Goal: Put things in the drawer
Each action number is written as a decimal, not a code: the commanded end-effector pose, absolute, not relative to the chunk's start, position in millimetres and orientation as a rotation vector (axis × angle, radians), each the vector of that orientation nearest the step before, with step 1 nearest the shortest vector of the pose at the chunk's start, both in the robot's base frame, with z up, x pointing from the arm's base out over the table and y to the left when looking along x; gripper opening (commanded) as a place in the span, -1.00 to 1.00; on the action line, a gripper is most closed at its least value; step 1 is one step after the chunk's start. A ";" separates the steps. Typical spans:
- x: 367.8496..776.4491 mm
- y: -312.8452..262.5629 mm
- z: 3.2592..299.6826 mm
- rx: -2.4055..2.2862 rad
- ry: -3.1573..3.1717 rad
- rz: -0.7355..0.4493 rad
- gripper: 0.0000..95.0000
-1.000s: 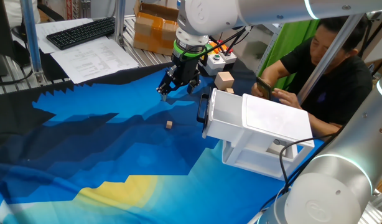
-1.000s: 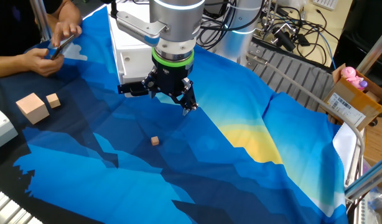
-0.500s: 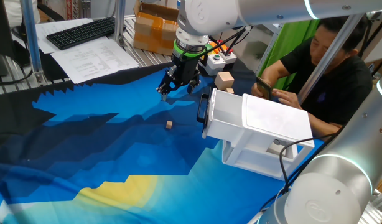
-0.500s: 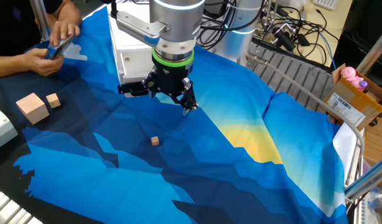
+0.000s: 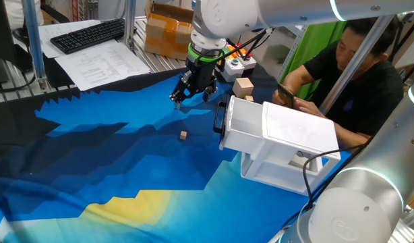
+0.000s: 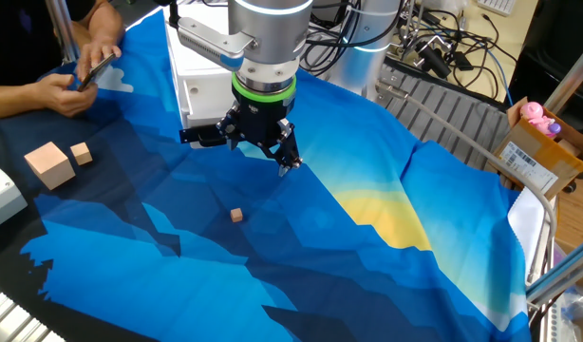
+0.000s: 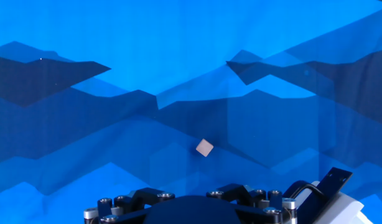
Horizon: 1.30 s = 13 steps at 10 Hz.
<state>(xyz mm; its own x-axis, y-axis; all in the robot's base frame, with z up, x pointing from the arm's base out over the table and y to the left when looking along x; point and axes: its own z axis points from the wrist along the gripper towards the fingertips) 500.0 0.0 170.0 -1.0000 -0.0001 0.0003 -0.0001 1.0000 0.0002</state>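
Nearest the camera in one fixed view, the counter [image 5: 92, 169] is covered by a blue cloth with darker jagged patches and a yellow area at the lower middle of the frame. On the cloth, just left of centre, lies a tiny light-tan wooden cube [image 5: 183, 135], alone and touching nothing; in the other fixed view it sits slightly below centre [image 6: 236, 215], and in the hand view it shows just right of centre [image 7: 204, 148] on the dark blue fabric.

To the right of centre stands a small white plastic cabinet [image 5: 288, 158] with its white box-shaped drawer [image 5: 251, 125] pulled out toward the left, a black curved handle [image 5: 220, 116] on its front.

Above and a little behind the cube hangs the black two-finger gripper [image 5: 191, 91] of the white arm, pointing straight down, clear of the cloth and holding nothing. In the other fixed view the gripper [image 6: 260, 142] has its fingers [image 6: 288, 160] spread apart, with the cube below and to the left of it.

Further back, upper centre, a larger light-tan wooden block [image 5: 243, 86] and a smaller one [image 5: 249, 98] rest near the drawer's far side. A seated person in a black shirt [image 5: 355, 74] is at the upper right, and a black keyboard [image 5: 89, 34] lies at the upper left.
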 end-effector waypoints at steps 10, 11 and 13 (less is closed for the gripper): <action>490.6 9.8 167.1 -0.070 -3.252 -0.119 -1.00; 491.9 9.9 166.7 -0.054 -3.254 -0.061 -1.00; 495.7 9.8 165.6 -0.039 -3.251 -0.010 -0.60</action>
<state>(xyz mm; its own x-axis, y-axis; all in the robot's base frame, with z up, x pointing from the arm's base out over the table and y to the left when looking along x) 494.8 10.6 165.8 -0.9932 0.0317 -0.1123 0.0294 0.9993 0.0213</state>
